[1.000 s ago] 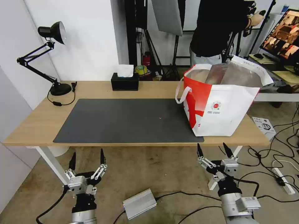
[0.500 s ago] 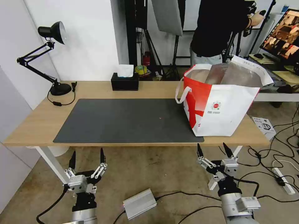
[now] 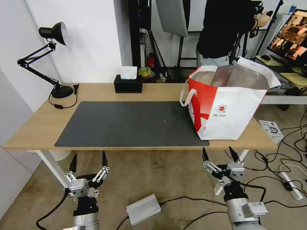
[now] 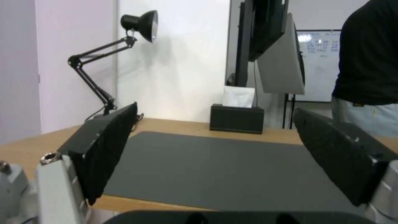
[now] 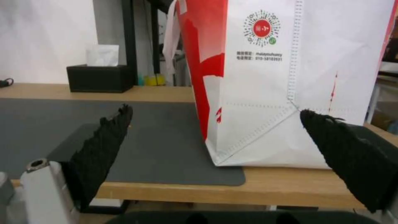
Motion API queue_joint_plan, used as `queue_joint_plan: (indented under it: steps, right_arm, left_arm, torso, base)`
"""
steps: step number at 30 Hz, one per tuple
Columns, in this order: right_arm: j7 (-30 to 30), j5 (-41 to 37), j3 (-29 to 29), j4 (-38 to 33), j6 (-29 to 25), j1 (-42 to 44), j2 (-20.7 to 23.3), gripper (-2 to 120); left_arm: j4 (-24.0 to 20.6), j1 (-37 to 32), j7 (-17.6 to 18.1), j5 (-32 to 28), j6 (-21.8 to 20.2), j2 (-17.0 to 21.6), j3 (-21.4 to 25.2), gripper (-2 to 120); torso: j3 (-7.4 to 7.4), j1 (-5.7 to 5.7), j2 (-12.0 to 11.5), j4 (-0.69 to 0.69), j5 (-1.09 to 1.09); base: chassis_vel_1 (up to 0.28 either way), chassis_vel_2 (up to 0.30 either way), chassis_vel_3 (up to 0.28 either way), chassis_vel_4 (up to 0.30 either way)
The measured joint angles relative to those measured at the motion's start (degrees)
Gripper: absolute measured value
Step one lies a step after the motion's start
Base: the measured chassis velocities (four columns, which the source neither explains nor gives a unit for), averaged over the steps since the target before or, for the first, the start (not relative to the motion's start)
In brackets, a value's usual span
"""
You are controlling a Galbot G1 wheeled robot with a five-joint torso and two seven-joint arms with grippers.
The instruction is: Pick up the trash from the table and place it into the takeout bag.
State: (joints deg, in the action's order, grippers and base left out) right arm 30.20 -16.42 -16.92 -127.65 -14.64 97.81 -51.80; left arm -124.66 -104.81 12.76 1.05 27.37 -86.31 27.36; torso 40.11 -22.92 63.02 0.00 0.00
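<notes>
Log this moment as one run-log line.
left gripper: open, short of table edge | right gripper: open, in front of takeout bag | mat: bare

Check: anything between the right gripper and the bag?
Only the table edge. The right gripper hangs open short of the front edge, in front of the bag, which stands at the mat's right end. Nothing else lies between them. The left gripper hangs open short of the edge too.
</notes>
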Motion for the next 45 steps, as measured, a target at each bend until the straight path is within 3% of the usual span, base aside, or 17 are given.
queue_joint_plan:
  steps: [45]
  right_arm:
    - [0.00,0.00,0.00,0.00,0.00,0.00,0.00,100]
  left_arm:
    - [0.00,-0.01,0.09,-0.01,-0.03,0.01,-0.02,100]
  torso:
    - [0.00,0.00,0.01,0.00,0.00]
  base:
    - [0.000,0.000,0.000,0.000]
